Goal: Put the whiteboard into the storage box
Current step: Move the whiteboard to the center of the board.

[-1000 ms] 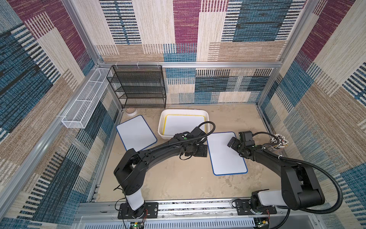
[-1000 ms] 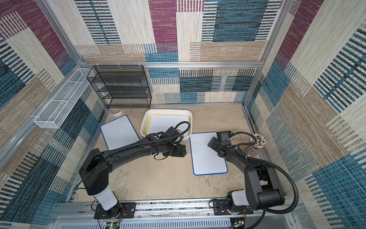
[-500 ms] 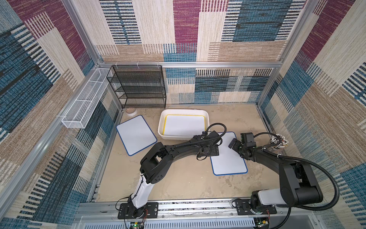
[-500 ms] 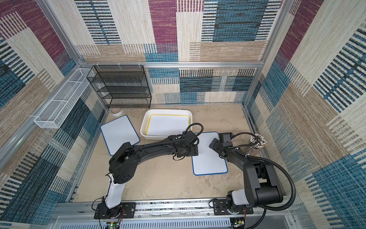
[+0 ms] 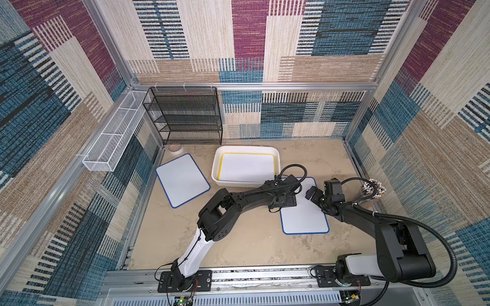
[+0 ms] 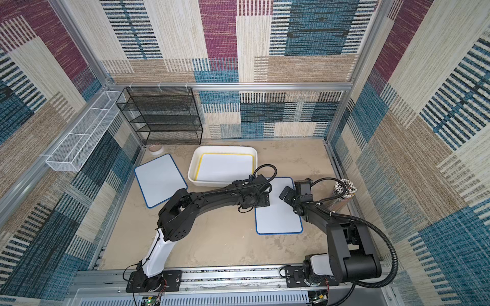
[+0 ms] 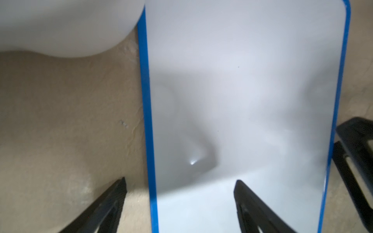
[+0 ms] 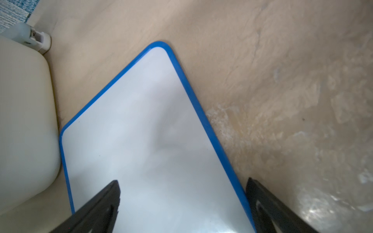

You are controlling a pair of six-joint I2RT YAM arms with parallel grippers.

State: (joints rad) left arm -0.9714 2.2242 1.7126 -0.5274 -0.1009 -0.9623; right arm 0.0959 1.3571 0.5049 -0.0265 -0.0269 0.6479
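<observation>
Whiteboard [image 5: 305, 212] with a plain white face, a thin blue frame and rounded corners lies flat on the tabletop [image 5: 238, 243], toward its right edge. Its far left corner sits just beside the near right corner of the storage box [image 5: 216, 169]; whether the two touch cannot be told. The wrist views show the same board [image 7: 242, 100] [image 8: 151, 141] with grey shadows on its face.

The left gripper [image 7: 180, 181] has its jaws wide apart, one finger over the board and one over the bare tabletop, straddling the board's left long edge. The right gripper [image 8: 182, 181] is also spread wide across the opposite long edge. Neither is seen to clamp anything.

The storage box, white with a rolled rim, stands near the middle of the tabletop's far edge and holds a yellow-framed whiteboard [image 5: 246, 169] lying flat inside.

The tabletop is mottled sandy beige. Woven patchwork panels of blue, maroon and cream in aluminium framing wall it in.

Counted:
- three whiteboards, the third [image 5: 181, 180] also blue-framed, near the left edge
- one storage box
- one black mesh rack [image 5: 185, 116] at the far left corner
- one white wire basket [image 5: 114, 137] on the left wall
- one small bowl [image 5: 175, 148]
- one cup of white-tipped sticks [image 5: 371, 190] at the right edge
</observation>
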